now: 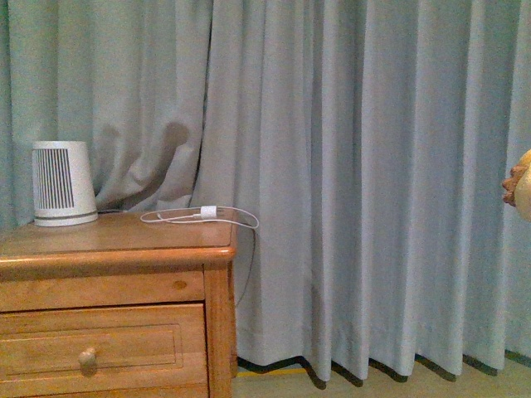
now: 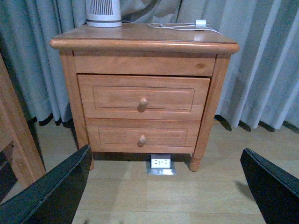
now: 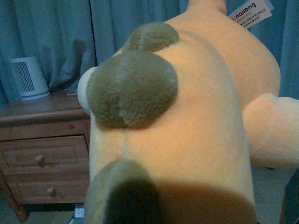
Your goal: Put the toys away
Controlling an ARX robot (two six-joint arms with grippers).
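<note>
1. Peeking in at the right edge: one fuzzy orange-yellow plush animal (image 1: pixel 521 189), well apart from one honey-brown wooden nightstand (image 1: pixel 108 282) bearing one white ribbed cylinder (image 1: pixel 63 184) and one white cable (image 1: pixel 199 217).
2. Spread wide and empty, the left gripper (image 2: pixel 166 154); two drawers (image 2: pixel 117 95).
3. The plush animal (image 3: pixel 205 121) has its long axis running away, with one paper tag (image 3: pixel 250 14) at the far end; the right gripper's state I cannot tell.

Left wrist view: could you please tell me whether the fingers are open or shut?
Open: the two dark fingers stand far apart, with nothing held between them.
</note>
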